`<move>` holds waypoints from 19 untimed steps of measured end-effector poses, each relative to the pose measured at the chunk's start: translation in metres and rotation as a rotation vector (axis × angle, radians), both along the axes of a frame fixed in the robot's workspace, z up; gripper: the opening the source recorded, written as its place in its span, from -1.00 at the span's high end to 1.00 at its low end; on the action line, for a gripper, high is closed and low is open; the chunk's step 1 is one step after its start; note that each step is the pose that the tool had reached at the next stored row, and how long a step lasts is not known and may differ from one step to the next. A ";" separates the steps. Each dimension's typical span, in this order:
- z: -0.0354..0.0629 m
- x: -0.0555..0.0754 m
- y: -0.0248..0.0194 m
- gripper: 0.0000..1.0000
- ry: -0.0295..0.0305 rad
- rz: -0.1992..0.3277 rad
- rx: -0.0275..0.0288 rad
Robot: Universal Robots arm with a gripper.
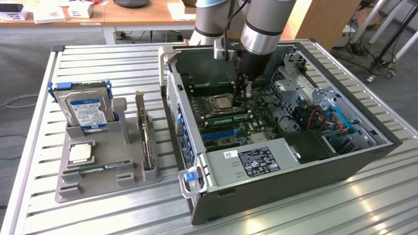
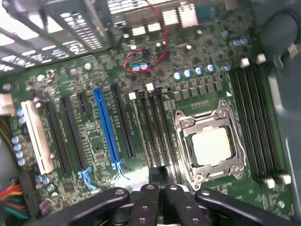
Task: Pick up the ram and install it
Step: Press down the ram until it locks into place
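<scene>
hand [image 1: 247, 90] shut inside case [image 1: 365, 156] (walls close).

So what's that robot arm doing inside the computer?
The robot arm has its gripper down inside the open computer case, right over the green motherboard next to the silver processor. Its fingers are shut. It is working at the long memory slots there. On the grey tray outside sit a hard drive and another chip.

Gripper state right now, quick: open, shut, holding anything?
Gripper: shut, down inside the computer case over the motherboard; it holds nothing.
</scene>
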State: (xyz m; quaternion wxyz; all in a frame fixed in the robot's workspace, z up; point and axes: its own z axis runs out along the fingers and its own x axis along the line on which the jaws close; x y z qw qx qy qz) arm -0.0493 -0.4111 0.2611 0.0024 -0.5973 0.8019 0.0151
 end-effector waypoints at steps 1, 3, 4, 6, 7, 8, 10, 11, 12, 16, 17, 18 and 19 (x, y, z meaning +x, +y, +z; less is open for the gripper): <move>0.0000 0.000 0.0000 0.79 0.0000 -0.018 0.0000; -0.0001 0.000 0.0000 0.79 0.0000 -0.054 0.0000; -0.0001 0.000 0.0000 0.79 0.0000 -0.072 0.0000; -0.0002 0.000 0.0000 0.79 0.0000 -0.110 -0.0001; -0.0002 0.000 0.0000 0.79 0.0000 -0.128 0.0000; -0.0002 0.000 0.0000 0.79 0.0000 -0.146 0.0000; -0.0003 0.000 0.0000 0.79 0.0000 -0.182 0.0000; -0.0003 0.000 0.0000 0.79 0.0000 -0.199 0.0000; -0.0004 0.000 0.0000 0.79 0.0000 -0.219 0.0000; -0.0005 0.000 0.0000 0.79 0.0000 -0.290 0.0000; -0.0005 0.000 0.0000 0.79 0.0000 -0.309 0.0000; -0.0005 0.000 0.0000 0.79 0.0000 -0.326 0.0000; -0.0006 0.000 0.0000 0.79 0.0000 -0.346 0.0000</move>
